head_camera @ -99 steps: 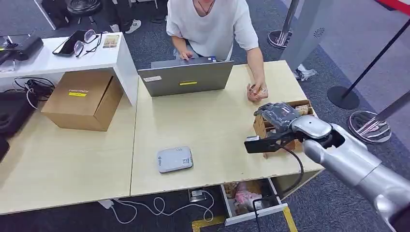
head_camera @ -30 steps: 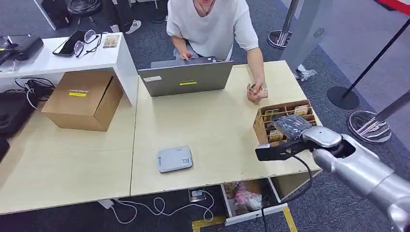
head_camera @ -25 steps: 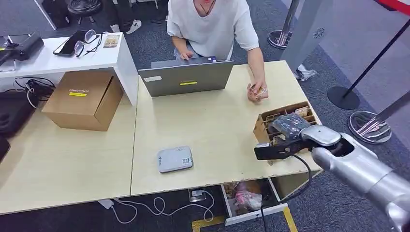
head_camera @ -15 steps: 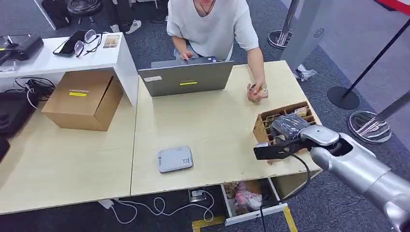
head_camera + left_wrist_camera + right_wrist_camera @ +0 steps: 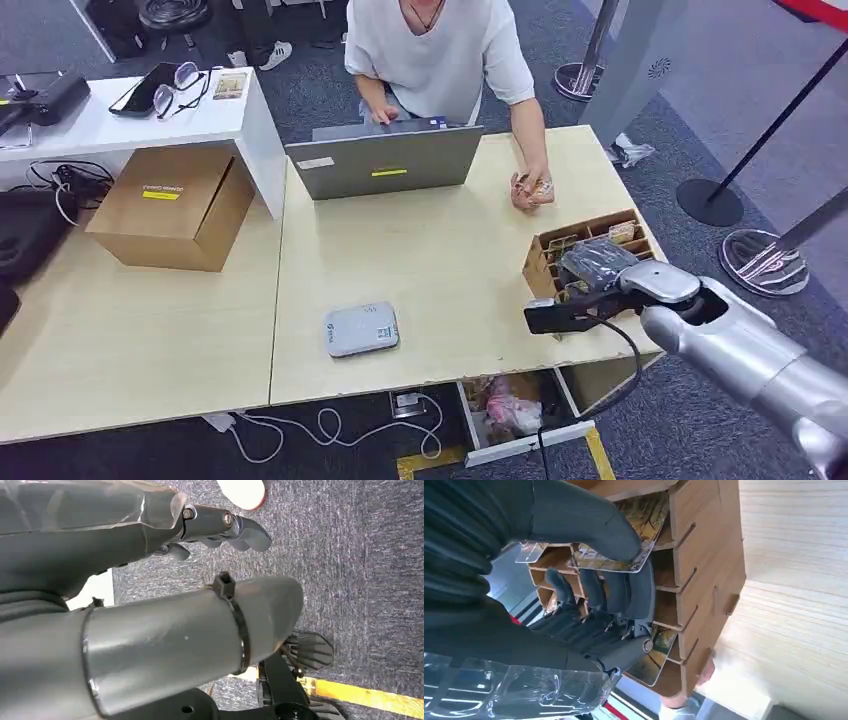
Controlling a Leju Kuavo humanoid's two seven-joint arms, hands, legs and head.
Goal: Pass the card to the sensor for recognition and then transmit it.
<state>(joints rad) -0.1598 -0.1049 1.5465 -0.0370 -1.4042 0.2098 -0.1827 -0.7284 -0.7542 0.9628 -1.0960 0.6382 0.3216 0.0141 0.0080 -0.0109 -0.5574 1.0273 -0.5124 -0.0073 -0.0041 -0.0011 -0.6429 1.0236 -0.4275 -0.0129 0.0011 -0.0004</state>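
Card (image 5: 624, 550) pickup is in progress at the wooden slotted organizer (image 5: 545, 262), which stands on the right part of the light wood surface (image 5: 440, 260). The organizer's dividers keep the cards on edge in separate compartments, so that one card can be pinched without disturbing its neighbours.

Right robot hand (image 5: 597, 262): positioned over the organizer, close to its front compartments. In the right wrist view the thick thumb (image 5: 589, 525) presses on the face of a printed card while the darker fingers (image 5: 624, 592) lie against its underside. Judged state: narrow pinch closed on the card, which is tilted and partly out of its compartment. Whether it is fully clear of the dividers cannot be determined.

Left robot hand (image 5: 220, 527): hangs beside the body above the carpet, fingers loosely curled, holding nothing.

Sensor (image 5: 361, 329): a flat grey pad, well apart from the organizer, toward the middle of the surface. This is the probable destination for recognition. A person (image 5: 435, 45) sits behind a laptop (image 5: 385, 160) on the far side.
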